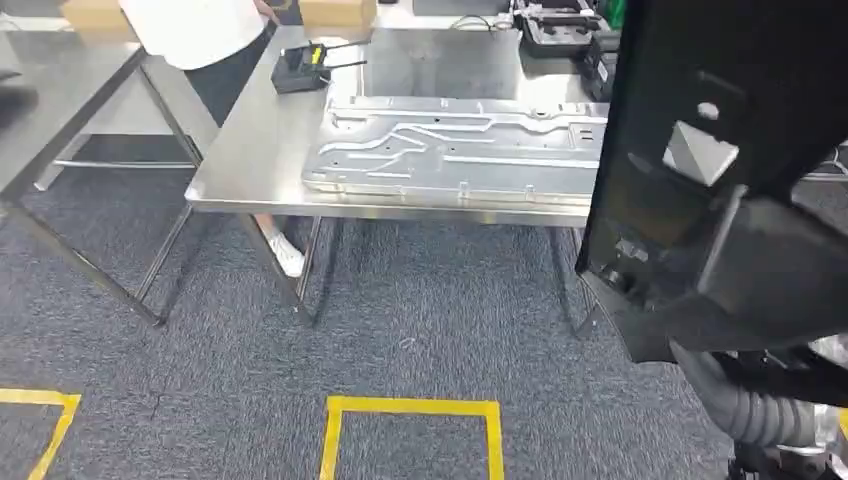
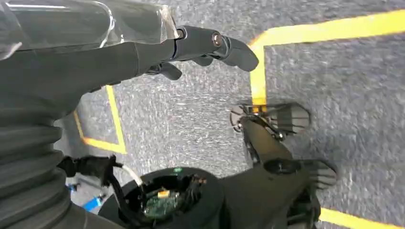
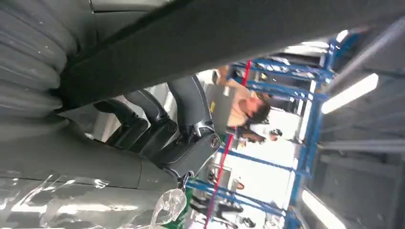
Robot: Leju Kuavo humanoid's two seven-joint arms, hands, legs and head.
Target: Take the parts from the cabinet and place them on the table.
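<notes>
Black part carried toward counter, not yet placed.

A large black part (image 1: pixel 700 190) is held up at right of the head view by the right hand (image 3: pixel 162 138), fingers (image 3: pixel 186 109) curled around its edge. The long axis is near vertical, leaning slightly right at the top, flat face toward the camera; likely kept upright to clear the counter (image 1: pixel 250 150) edge on approach. The counter is ahead, with a metal panel (image 1: pixel 450 150) flat on it and a person (image 1: pixel 200 30) at its far left. The left hand (image 2: pixel 200 47) hangs over the floor (image 2: pixel 191 119), holding nothing, fingers loosely extended.
</notes>
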